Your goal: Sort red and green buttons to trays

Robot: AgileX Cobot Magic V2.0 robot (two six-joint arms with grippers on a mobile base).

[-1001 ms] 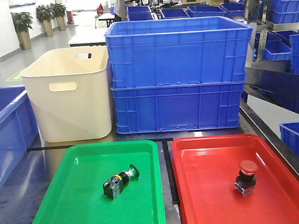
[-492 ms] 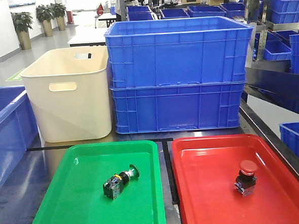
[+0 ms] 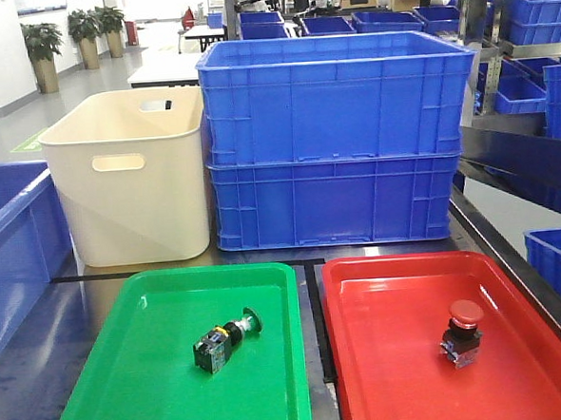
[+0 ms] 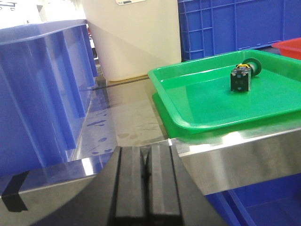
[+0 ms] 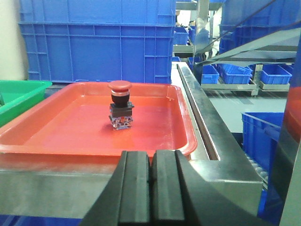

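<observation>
Bench [image 3: 86, 298] contents, front view: no displacement recorded for green button [image 3: 224, 339] in green tray [image 3: 128, 372] or red button [image 3: 461, 330] in red tray [image 3: 385, 356]; sole difference: far background at top edge, behind blue crates [image 3: 338, 140], where a standing figure is less distinct; too small to detail.

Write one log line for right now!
green button: lying in green tray | red button: upright in red tray | left gripper: shut | right gripper: shut
</observation>
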